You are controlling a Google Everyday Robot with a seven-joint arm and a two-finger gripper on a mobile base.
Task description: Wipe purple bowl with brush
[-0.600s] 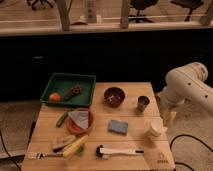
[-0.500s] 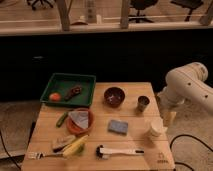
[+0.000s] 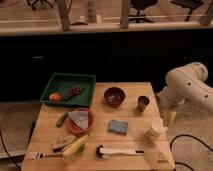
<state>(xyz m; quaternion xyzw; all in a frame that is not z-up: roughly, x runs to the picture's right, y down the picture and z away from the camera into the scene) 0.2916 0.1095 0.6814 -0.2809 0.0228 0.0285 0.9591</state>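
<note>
The purple bowl stands upright at the back middle of the wooden table. The brush, with a white handle and a dark head on its left end, lies flat near the table's front edge. My white arm comes in from the right. My gripper hangs off the table's right edge, apart from both the bowl and the brush and holding neither.
A green tray at the back left holds an orange and a dark item. An orange plate, a blue sponge, a metal cup, a white cup, a yellow item and a fork are also on the table.
</note>
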